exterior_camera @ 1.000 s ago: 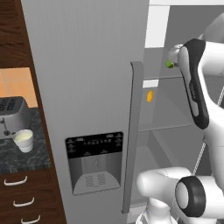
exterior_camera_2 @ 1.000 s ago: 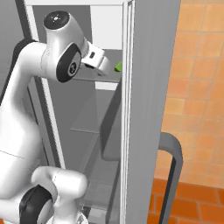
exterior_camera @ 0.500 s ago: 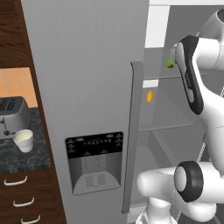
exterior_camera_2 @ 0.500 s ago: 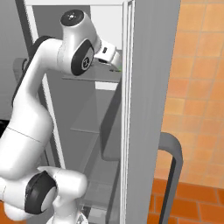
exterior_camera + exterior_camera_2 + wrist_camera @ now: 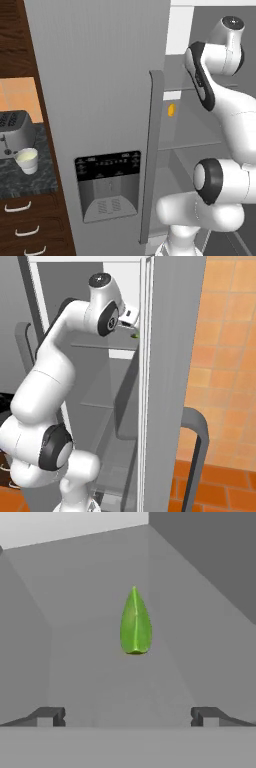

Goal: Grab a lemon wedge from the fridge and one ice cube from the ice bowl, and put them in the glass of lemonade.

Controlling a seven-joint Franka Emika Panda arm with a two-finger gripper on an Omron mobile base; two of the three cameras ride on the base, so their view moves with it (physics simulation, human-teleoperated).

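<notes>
1. Inside the open fridge (image 5: pixel 100 75), the gripper (image 5: pixel 127 716) faces a green piece (image 5: pixel 135 622) lying centre frame in the hand view; its jaws are spread wide with nothing between them, the dark tips apart at the bottom corners.

2. The small yellow-orange piece, not the lemon wedge the task calls for, sits on a lower shelf, right of centre in the left base view, just beside the door's long handle (image 5: pixel 152 150) and below the arm's reach.

3. The risk: the hand is lined up on the green piece, the lemon wedge, but still short of it. Closing here would likely grip nothing. A reach onward could also nudge the green piece deeper into the shelf.

4. The glass of lemonade (image 5: pixel 27 161) waits on the counter at the left edge of the left base view, just in front of the toaster (image 5: pixel 14 131).

5. Against the picture a second ago, the arm has swung higher: its upper joint now sits near the top right of the left base view, and the wrist has pressed closer to the door edge in the right base view. The jaws stayed wide.
</notes>
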